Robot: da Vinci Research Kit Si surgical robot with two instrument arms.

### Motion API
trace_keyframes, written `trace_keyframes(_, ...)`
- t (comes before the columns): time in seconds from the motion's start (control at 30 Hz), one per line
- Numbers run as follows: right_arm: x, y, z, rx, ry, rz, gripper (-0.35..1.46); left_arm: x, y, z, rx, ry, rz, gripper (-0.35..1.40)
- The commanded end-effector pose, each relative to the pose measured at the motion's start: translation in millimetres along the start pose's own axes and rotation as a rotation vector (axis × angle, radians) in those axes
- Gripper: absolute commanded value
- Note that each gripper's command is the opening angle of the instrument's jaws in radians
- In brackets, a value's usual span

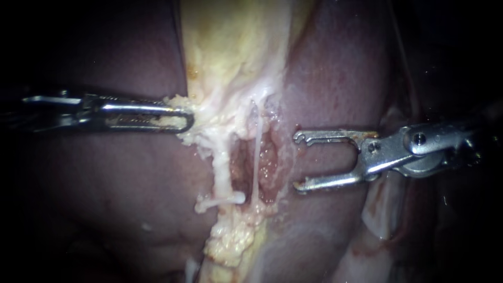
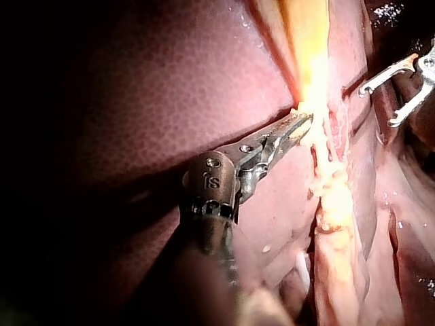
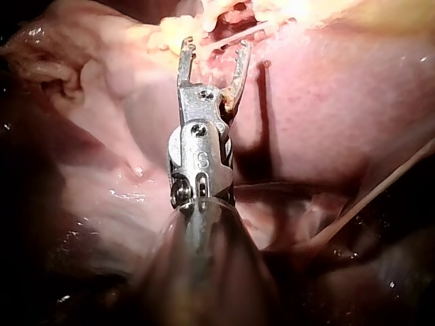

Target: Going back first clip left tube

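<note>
Liver bed (image 1: 115,199): two tubes (image 1: 222,173) (image 1: 255,157); left instrument (image 1: 183,121) grips tissue (image 1: 209,118), right instrument (image 1: 296,161) gapes.

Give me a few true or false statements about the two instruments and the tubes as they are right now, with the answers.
1. The right instrument's jaws are open and hold nothing. True.
2. The left instrument's jaws gape wide, clear of all tissue. False: they are shut on pale fatty tissue beside the tubes.
3. The right instrument's jaws are closed around the left tube. False: they stand apart from it, over the liver.
4. The left tube is thicker than the right tube. True.
</note>
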Motion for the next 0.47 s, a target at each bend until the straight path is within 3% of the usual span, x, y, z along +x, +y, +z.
trace_keyframes(0.03,0.0,0.0,0.0,0.001,0.000,0.000,0.50,-0.1,-0.1,0.1,0.000,-0.001,0.002,-0.35)
trace_keyframes(0.47,0.2,-0.1,0.0,0.010,0.002,0.001,0.50,-0.3,-0.4,0.4,-0.002,-0.002,0.004,-0.35)
